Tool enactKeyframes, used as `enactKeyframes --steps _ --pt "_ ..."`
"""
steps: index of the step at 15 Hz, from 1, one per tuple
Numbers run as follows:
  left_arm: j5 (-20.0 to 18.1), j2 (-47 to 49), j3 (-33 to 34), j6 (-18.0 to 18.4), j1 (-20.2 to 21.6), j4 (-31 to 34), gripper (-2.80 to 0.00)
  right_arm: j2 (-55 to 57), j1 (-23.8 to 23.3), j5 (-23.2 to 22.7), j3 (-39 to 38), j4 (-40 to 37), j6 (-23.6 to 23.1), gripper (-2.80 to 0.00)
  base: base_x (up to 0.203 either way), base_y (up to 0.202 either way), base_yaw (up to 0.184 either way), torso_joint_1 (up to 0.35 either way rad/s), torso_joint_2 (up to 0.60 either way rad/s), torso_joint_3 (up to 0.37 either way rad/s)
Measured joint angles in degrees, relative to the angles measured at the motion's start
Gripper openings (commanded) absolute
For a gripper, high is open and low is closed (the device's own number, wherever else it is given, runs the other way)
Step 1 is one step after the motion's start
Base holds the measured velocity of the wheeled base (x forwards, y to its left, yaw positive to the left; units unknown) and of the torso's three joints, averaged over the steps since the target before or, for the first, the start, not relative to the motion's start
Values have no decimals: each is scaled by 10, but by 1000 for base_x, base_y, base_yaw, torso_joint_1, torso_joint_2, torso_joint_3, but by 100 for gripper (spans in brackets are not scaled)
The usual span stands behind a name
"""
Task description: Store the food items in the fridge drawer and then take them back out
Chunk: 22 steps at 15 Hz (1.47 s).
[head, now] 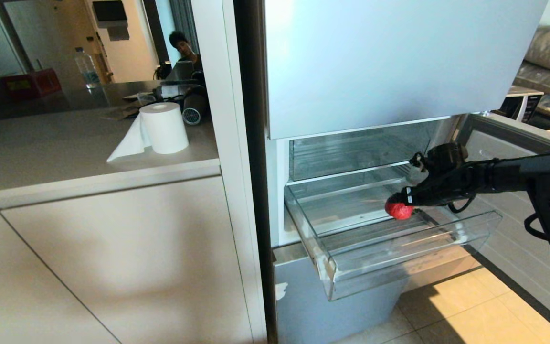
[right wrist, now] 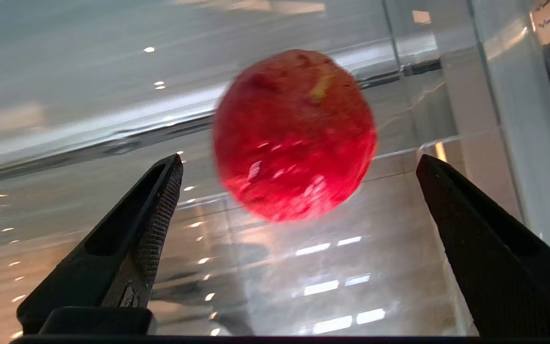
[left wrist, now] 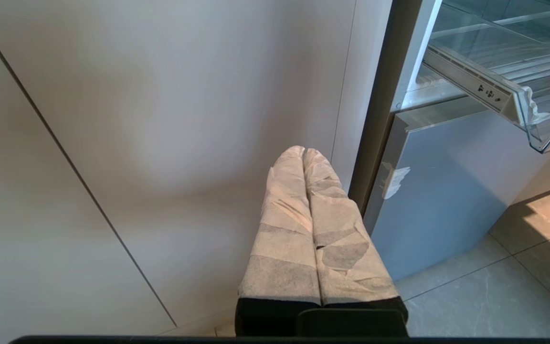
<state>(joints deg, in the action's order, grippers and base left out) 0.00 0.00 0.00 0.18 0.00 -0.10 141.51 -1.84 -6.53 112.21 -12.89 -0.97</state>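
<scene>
Right hand [right wrist: 299, 162] wide open, reaching angled down into fridge drawer [head: 413, 255], red food item [head: 398, 209] between its fingers.

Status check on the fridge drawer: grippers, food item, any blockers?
Right gripper open, in the fridge drawer, red food item just ahead of its fingers, not gripped. Left gripper shut, parked low by the cabinet. Nothing in the way.

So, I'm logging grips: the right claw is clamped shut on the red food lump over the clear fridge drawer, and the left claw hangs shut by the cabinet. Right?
Not quite. The right claw is wide open, its fingers apart from the red food lump, as the right wrist view shows. The rest stands: it is over the clear fridge drawer, and the left claw hangs shut by the cabinet.
</scene>
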Motion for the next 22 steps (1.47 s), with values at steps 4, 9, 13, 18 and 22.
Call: enactKeyframes --steps 4,9,13,18,22 --pt "0 0 0 0 0 0 -280 19 -2 0 1 27 -14 0 0 0 0 0 0 0" --pt "0 0 0 0 0 0 -280 33 -1 -1 1 36 -19 0 0 0 0 0 0 0" --pt "0 0 0 0 0 0 -280 33 -1 -11 0 16 -19 0 0 0 0 0 0 0" --pt "0 0 0 0 0 0 -280 29 -1 -18 0 7 -19 0 0 0 0 0 0 0" --pt "0 0 0 0 0 0 -280 29 0 -19 0 7 -19 -280 0 0 0 0 0 0"
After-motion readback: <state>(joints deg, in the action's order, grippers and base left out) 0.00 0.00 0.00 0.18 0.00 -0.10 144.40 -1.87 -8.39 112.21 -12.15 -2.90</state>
